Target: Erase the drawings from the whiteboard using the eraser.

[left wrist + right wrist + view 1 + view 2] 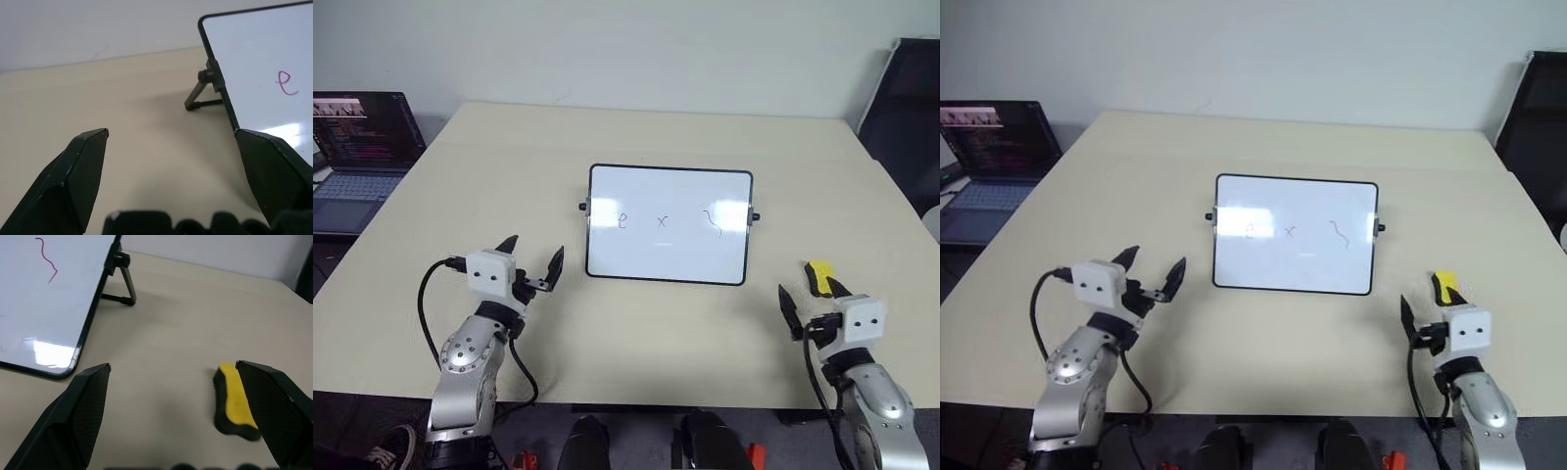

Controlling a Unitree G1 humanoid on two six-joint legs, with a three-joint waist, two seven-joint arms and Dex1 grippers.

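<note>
All three thin marker drawings (663,221), a loop, an x and a squiggle, remain on the glossy white black-framed whiteboard (669,186) propped mid-bench (509,166); nothing is erased. The small yellow block eraser (235,401) lies unheld on the bench, just ahead of the right hand (815,300), spread wide and level. The left hand (532,257) hovers wide and empty beside the board's left edge.

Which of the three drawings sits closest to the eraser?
The squiggle, rightmost on the whiteboard, on the eraser's side; the x and loop lie further left.
</note>
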